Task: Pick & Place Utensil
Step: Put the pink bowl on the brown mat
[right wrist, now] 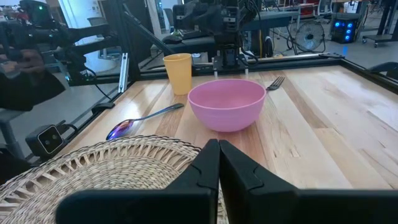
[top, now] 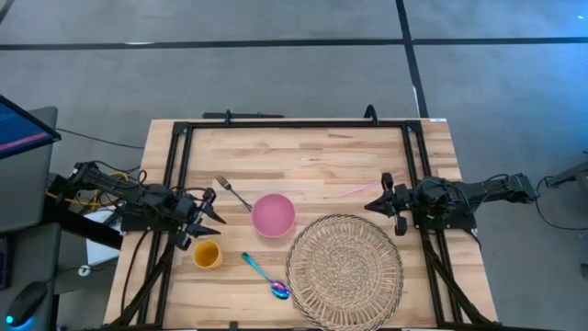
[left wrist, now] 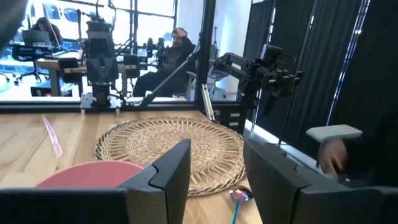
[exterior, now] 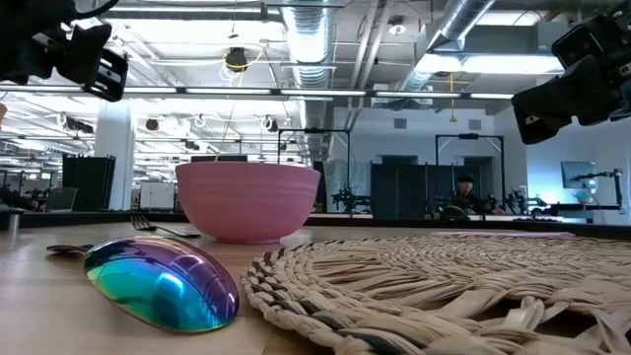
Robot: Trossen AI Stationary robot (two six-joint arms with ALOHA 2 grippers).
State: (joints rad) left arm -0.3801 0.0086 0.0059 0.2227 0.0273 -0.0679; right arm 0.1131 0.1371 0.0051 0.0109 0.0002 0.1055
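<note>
Left tool (top: 213, 217) open beside the yellow cup (top: 207, 255), right tool (top: 384, 195) closed, spoon (top: 265, 276) untouched

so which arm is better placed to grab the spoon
Probably left. The left gripper has its jaws open and sits nearer the spoon, beside the cup. The right gripper is shut, beyond the woven mat.

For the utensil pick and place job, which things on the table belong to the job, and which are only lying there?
Belong to the job:
- iridescent spoon
- fork
- pink bowl and woven mat, likely places to set a utensil

Only lying there, probably:
- yellow cup
- pink straw
</note>
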